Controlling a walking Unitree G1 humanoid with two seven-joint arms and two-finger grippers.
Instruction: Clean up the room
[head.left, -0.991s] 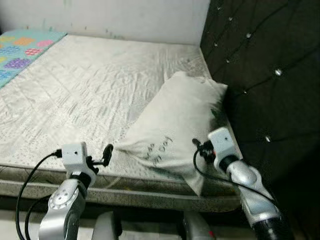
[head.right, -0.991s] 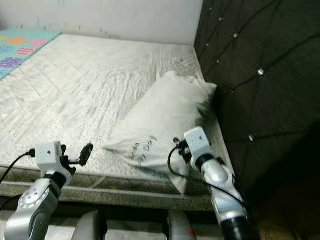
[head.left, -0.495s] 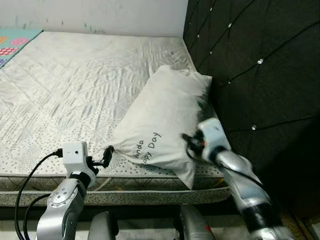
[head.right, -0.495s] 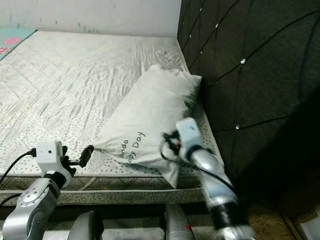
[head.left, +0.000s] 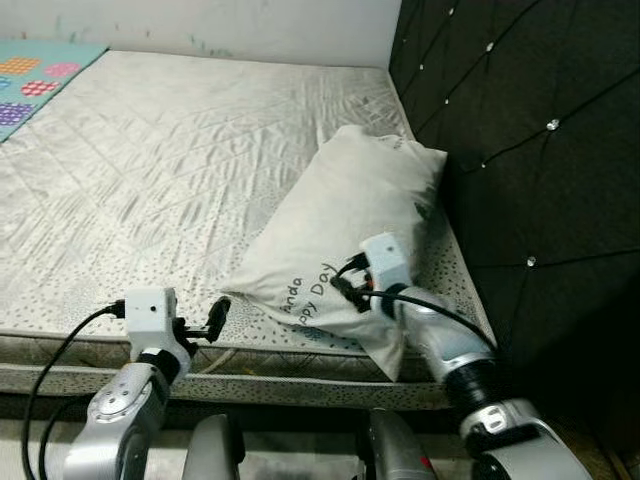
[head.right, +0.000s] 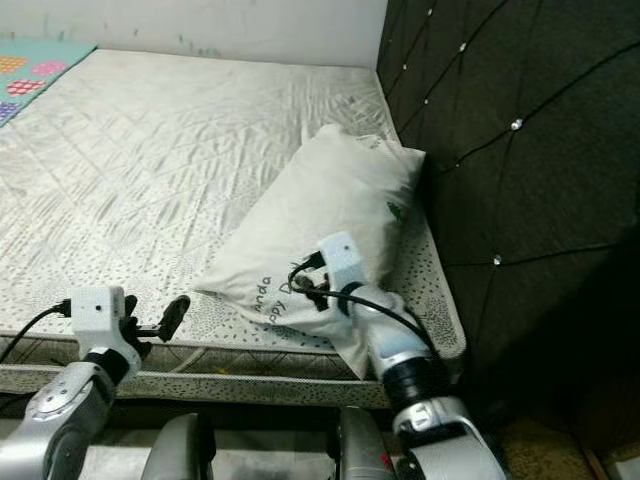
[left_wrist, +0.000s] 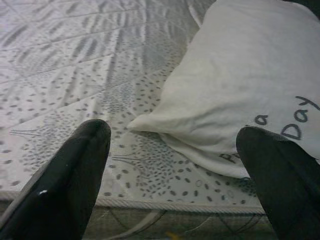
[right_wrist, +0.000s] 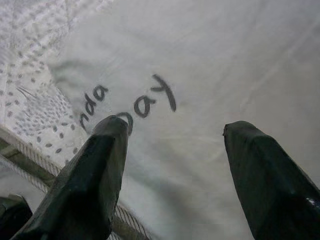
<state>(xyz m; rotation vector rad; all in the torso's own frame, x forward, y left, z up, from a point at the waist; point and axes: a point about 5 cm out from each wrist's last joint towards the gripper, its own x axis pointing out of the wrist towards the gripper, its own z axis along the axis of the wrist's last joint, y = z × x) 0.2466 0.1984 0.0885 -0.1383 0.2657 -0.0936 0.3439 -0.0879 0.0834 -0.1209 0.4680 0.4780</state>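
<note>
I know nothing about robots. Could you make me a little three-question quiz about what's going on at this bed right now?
1. True or false: the pillow lies on the mattress beside the dark headboard.
2. Which gripper is over the pillow? A) left gripper B) right gripper
3. Fill in: both grippers' fingers are spread ____.

Key
1. True.
2. B: the right gripper is at the pillow's printed end; the left gripper is near the mattress edge, short of the pillow's corner.
3. Open.

Even, soft light; wrist views slightly blurred.
</note>
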